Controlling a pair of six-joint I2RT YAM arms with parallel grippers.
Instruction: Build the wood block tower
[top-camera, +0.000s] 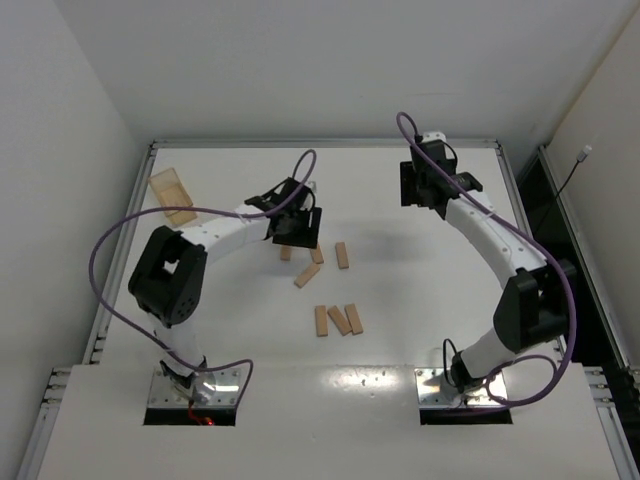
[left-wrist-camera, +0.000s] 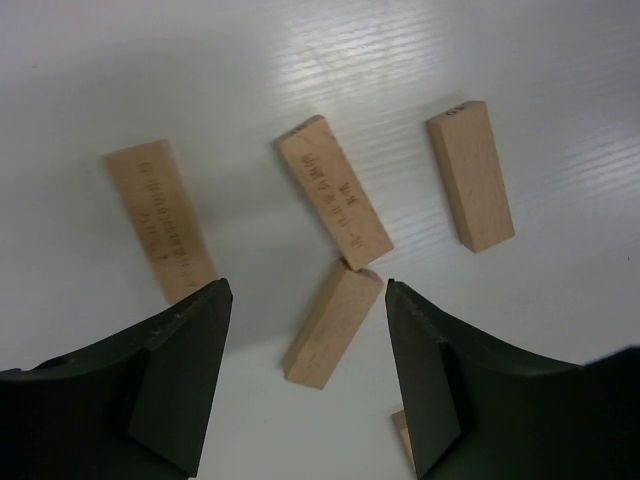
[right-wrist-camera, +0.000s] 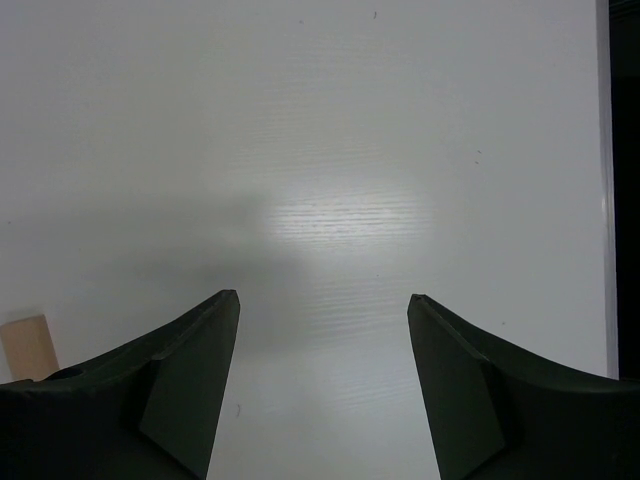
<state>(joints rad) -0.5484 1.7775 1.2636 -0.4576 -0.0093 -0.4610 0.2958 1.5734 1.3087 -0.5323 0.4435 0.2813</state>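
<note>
Several light-tan wood blocks lie flat and scattered on the white table. In the left wrist view three lie side by side: left (left-wrist-camera: 160, 220), middle (left-wrist-camera: 332, 190), right (left-wrist-camera: 471, 175). A fourth block (left-wrist-camera: 332, 322) lies slanted between the fingers of my left gripper (left-wrist-camera: 307, 285), which is open with a gap on each side of it. From above, the left gripper (top-camera: 296, 232) hovers over that group (top-camera: 307, 275). Three more blocks (top-camera: 340, 320) lie closer to the bases. My right gripper (right-wrist-camera: 323, 296) is open over bare table, far right (top-camera: 432, 185). The tower is not built yet.
A translucent amber box (top-camera: 173, 195) sits at the table's far left. A block's corner (right-wrist-camera: 28, 347) shows at the left edge of the right wrist view. The table's raised rim (top-camera: 325, 143) runs along the back, with walls close on both sides.
</note>
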